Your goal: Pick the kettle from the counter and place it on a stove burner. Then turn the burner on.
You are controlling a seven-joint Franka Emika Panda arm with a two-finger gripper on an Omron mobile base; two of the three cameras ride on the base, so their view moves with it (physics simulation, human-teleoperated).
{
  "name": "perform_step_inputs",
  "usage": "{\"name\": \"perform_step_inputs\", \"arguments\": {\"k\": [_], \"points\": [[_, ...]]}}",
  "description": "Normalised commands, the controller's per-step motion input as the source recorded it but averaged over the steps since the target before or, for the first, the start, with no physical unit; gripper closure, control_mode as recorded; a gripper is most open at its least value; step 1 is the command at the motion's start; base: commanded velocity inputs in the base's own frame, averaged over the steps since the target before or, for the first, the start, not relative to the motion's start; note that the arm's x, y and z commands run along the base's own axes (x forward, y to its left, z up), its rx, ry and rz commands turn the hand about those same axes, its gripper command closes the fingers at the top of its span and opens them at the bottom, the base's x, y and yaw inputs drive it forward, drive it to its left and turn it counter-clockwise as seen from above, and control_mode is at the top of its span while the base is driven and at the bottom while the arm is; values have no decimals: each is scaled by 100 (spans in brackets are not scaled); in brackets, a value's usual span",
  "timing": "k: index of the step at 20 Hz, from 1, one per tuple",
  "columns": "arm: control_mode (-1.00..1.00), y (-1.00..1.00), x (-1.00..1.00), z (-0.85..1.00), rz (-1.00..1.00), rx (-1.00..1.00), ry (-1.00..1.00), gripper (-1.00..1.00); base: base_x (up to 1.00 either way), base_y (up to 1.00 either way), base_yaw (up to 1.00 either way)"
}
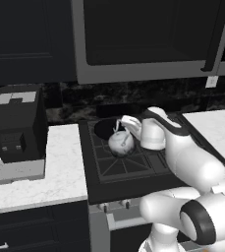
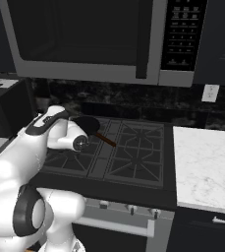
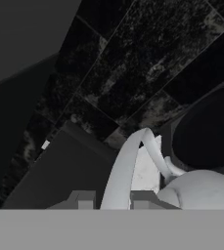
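The big grey microwave (image 2: 84,39) hangs over the stove (image 2: 128,152), and dark cabinets hang beside it. Under it runs the dark speckled back wall (image 3: 133,73). The stove is a wide black top right beneath the microwave, with square grates on it. The white counter (image 1: 60,167) lies on both sides of the stove. On the counter to the left of the stove stands the big black coffee machine (image 1: 18,123), well apart from the kettle.

The robot's white arm reaches over the front of the stove. In the right base view the arm hides the near left part of the stove, so the kettle cannot be seen there.

A round black pan (image 2: 87,123) with a brown handle (image 2: 105,140) rests at the back left of the stove. It is just behind the kettle, very near it.

The kettle (image 1: 121,142) is over the stove burner (image 1: 119,165) at the left side of the stove, in front of the pan. I cannot tell if it touches the grate or hangs a bit above it.

The gripper (image 3: 112,199) is at the top of the kettle. Its fingers (image 3: 84,199) are close together, one on each side of the thin arched handle (image 3: 121,171), holding it.

Small knobs (image 2: 130,209) sit in a row on the front of the stove. A little white wall plug (image 2: 210,92) is on the wall to the right of the microwave.
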Motion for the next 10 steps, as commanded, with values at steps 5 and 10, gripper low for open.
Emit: {"name": "perform_step_inputs", "arguments": {"k": [5, 10], "points": [[-100, -8, 15, -25, -2, 0, 0, 100, 0, 0, 0], [-100, -3, 18, -25, -1, 0, 0, 100, 0, 0, 0]]}}
